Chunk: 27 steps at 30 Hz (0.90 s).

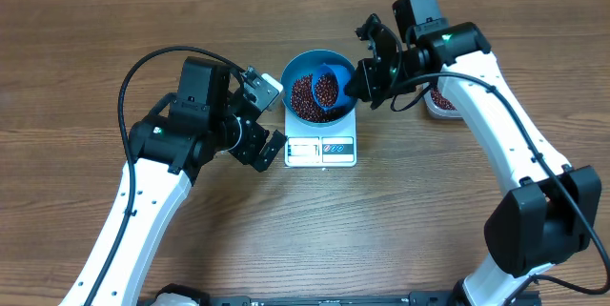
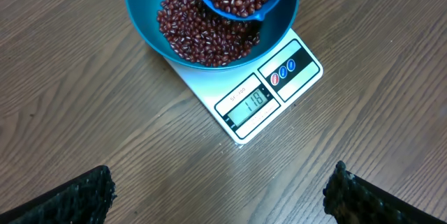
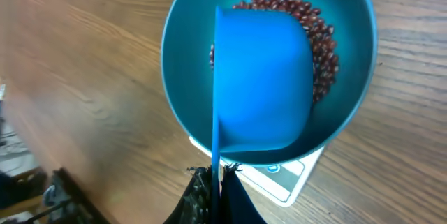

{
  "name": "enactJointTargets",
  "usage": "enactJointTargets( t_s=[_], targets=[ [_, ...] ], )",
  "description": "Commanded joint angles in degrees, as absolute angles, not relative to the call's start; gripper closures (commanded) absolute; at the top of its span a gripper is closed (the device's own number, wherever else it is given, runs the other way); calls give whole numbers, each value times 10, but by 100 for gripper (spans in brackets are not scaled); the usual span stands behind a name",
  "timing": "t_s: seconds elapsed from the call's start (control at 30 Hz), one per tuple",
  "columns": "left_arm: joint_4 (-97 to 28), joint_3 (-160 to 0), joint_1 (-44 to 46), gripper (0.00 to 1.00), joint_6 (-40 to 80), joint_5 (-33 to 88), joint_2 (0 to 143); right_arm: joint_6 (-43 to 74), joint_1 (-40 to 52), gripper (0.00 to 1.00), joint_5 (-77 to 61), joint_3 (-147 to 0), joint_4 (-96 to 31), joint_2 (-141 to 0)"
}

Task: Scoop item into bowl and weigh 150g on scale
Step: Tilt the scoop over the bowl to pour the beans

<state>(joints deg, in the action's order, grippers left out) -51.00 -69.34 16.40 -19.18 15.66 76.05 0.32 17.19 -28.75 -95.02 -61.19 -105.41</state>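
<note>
Right hand [image 1: 360,81] clamps bean-filled scoop [image 1: 327,88] above bowl [image 1: 297,66].

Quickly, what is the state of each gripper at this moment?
Left gripper: open, holding nothing.
Right gripper: closed on the handle of the blue scoop, over the bowl.

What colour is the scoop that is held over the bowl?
The scoop is plain bright blue; the right wrist view shows it best.
</note>
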Motion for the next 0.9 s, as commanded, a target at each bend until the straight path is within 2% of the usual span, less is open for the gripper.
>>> enactJointTargets(
  t_s=[0.0,0.33,0.87],
  targets=[
    [-509,-691,165,0,-182,165,765,15,188,96,-235,-990,-607,-1054],
    [-509,-691,165,0,-182,165,765,33,251,96,-96,-1025,-611,-1054],
    [-509,-691,165,0,-182,165,765,34,252,96,-67,-1025,-605,-1048]
  ],
)
